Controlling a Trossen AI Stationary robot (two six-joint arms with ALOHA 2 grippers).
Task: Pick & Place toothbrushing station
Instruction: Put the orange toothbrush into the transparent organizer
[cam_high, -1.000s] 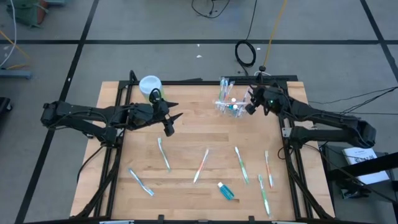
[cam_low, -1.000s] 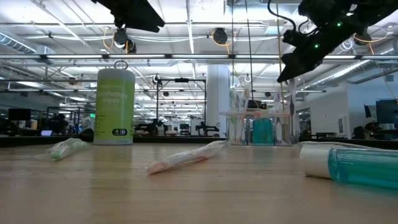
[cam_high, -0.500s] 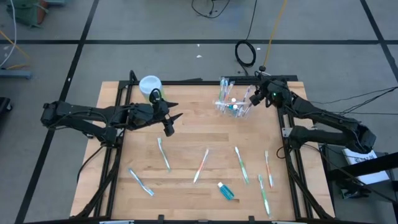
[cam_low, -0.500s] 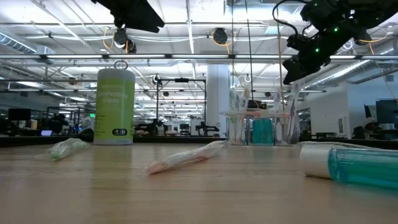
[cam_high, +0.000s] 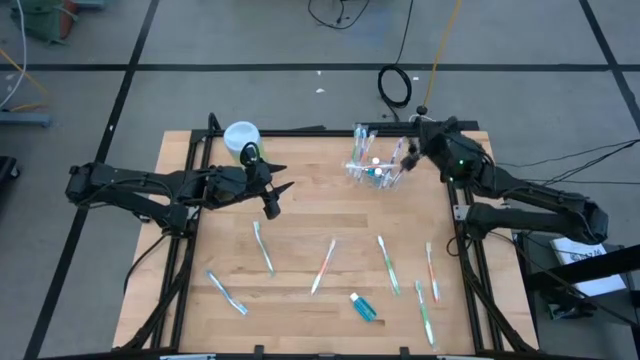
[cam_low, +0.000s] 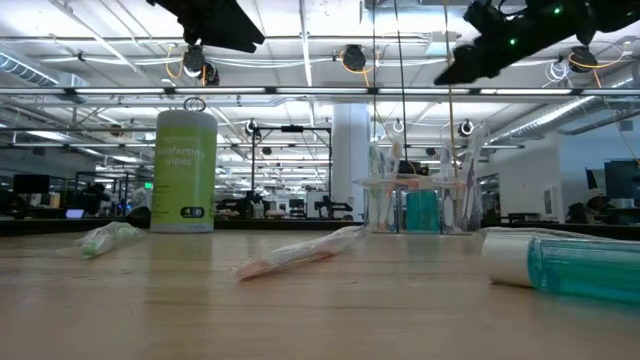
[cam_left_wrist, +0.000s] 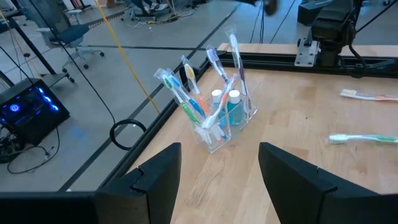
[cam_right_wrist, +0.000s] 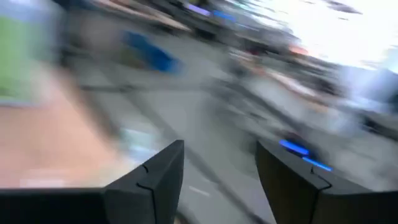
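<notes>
A: Counting what's in already: the clear cup (cam_left_wrist: 219, 121) near the far edge of the bench (cam_high: 300, 215) holds several toothbrushes and two small tubes, going by the left wrist view.

B: And what's left?

A: A fair bit, I'd say. A white toothbrush (cam_high: 263, 247), a pink one (cam_high: 323, 266), a green one (cam_high: 388, 264), another pink (cam_high: 432, 271), one more green near the right front, a blue one (cam_high: 227, 293) at front left, and a toothpaste tube (cam_high: 365, 306) all lie loose.

B: The claws?

A: The right claw (cam_high: 424, 139) is up above the cup's right side, fingers spread, carrying nothing. The left claw (cam_high: 277, 197) waits beside the green canister (cam_high: 241, 137), released too.

B: So roughly halfway?

A: About that, by my guess.
</notes>
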